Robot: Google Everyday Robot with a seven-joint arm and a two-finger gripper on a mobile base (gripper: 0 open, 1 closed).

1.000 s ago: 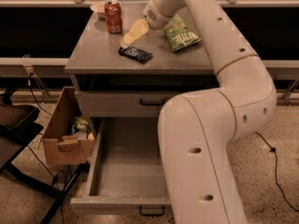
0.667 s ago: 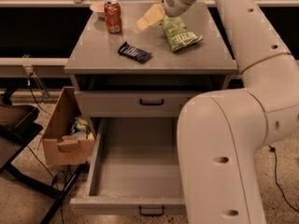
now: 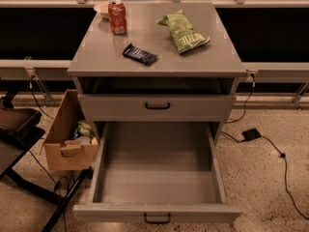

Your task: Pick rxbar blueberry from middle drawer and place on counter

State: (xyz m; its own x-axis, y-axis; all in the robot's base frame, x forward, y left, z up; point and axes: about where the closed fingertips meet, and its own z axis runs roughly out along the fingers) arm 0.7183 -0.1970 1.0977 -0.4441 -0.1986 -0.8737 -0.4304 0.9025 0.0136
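The rxbar blueberry [image 3: 140,54], a dark blue flat bar, lies on the counter [image 3: 154,37] left of centre, near the front. The middle drawer [image 3: 157,178], the lowest one, is pulled wide open and shows a bare grey floor. The drawer above it [image 3: 157,106] is shut. The gripper and the arm are out of view.
A red soda can [image 3: 117,17] and a pale bowl [image 3: 102,7] stand at the counter's back left. A green chip bag [image 3: 183,31] lies at the back right. A cardboard box [image 3: 72,137] sits on the floor left of the cabinet. A cable and plug [image 3: 251,134] lie right.
The arm, which filled the right side and reached over the counter, has withdrawn out of view. The blue bar stays on the counter.
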